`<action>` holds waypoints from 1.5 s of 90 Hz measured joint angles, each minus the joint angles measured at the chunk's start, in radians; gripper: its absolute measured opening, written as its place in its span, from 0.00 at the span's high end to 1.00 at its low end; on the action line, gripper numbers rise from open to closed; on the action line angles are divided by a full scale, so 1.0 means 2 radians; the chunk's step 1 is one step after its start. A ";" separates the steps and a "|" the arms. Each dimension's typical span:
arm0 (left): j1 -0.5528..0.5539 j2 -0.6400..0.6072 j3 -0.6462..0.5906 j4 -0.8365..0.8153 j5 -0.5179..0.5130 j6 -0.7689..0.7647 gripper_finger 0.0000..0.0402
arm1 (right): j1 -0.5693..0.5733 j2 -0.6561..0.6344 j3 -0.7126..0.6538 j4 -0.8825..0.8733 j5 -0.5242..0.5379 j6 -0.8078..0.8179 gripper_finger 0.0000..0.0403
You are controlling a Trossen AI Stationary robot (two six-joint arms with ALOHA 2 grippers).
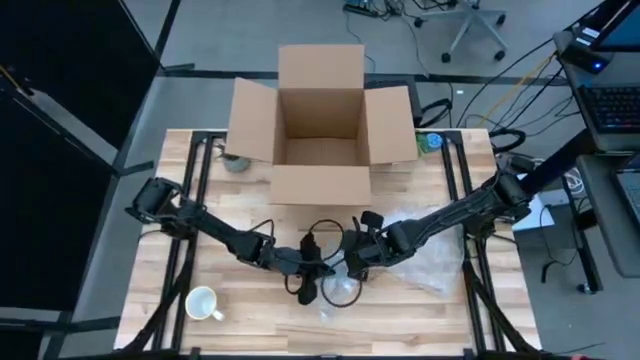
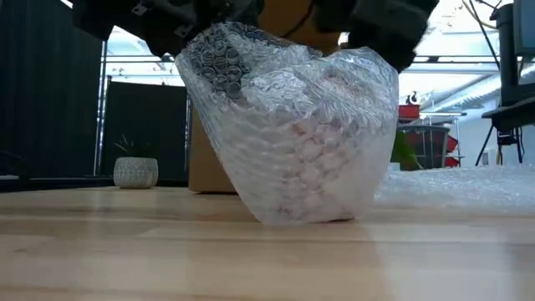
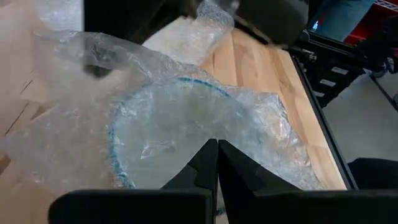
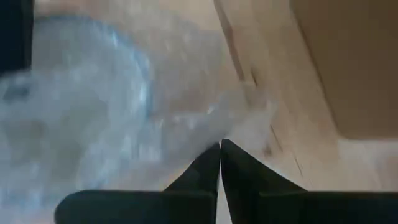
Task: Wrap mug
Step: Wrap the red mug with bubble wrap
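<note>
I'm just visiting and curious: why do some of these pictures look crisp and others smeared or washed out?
Right wrist view: blurred throughout, the bubble wrap smeared. Left wrist view: sharper, with glare glinting off the wrap's creases. Low view: bright windows behind leave the arms above the bundle as dark shapes. High view: evenly lit, the box crisp.

One cardboard box, two mugs, one wrapped, and one loose bubble-wrap sheet.

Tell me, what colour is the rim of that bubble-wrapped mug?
Blue: the bubble-wrapped mug's rim shows through the wrap, clearest in the left wrist view.
</note>
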 joint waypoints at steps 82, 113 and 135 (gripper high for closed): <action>0.010 0.002 -0.002 -0.005 0.008 -0.040 1.00 | 0.046 -0.008 -0.004 0.064 -0.017 -0.038 1.00; 0.009 0.001 0.047 -0.011 0.025 -0.011 1.00 | 0.071 -0.008 -0.032 0.093 0.013 -0.002 1.00; 0.017 0.001 0.069 -0.045 0.032 0.013 1.00 | 0.080 -0.009 -0.088 0.163 0.016 0.035 1.00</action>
